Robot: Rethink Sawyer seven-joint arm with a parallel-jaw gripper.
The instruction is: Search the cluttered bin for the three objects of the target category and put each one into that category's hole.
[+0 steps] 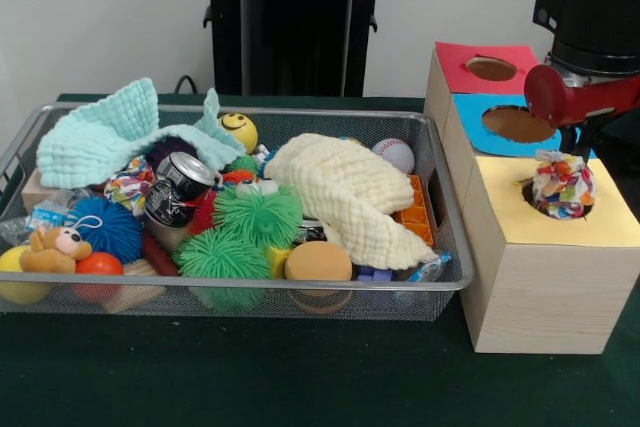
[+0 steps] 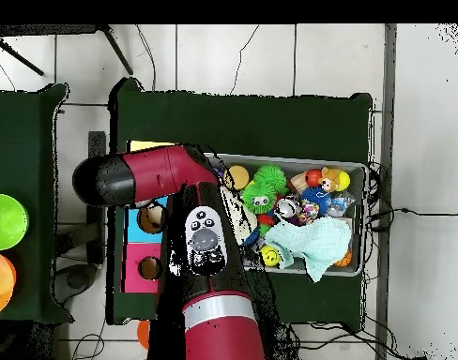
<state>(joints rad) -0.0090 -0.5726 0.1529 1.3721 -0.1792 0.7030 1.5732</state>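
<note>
Bin (image 1: pixel 440 282) of wire mesh fills the lower left of the frame, crowded with toys and a cream cloth (image 1: pixel 345 197). At lower right, a colourful wrapped bundle (image 1: pixel 562 185) sits in the yellow box's hole (image 1: pixel 535 197). Above it hangs the arm (image 1: pixel 585 87); whether the end effector is clenched I cannot tell.

My arm (image 2: pixel 209 281) reaches fwd from base, elbow bent, forearm (image 2: pixel 144 173) swung across to one side. Wrist (image 1: pixel 580 92) hangs low in front view; gripper hidden.
</note>
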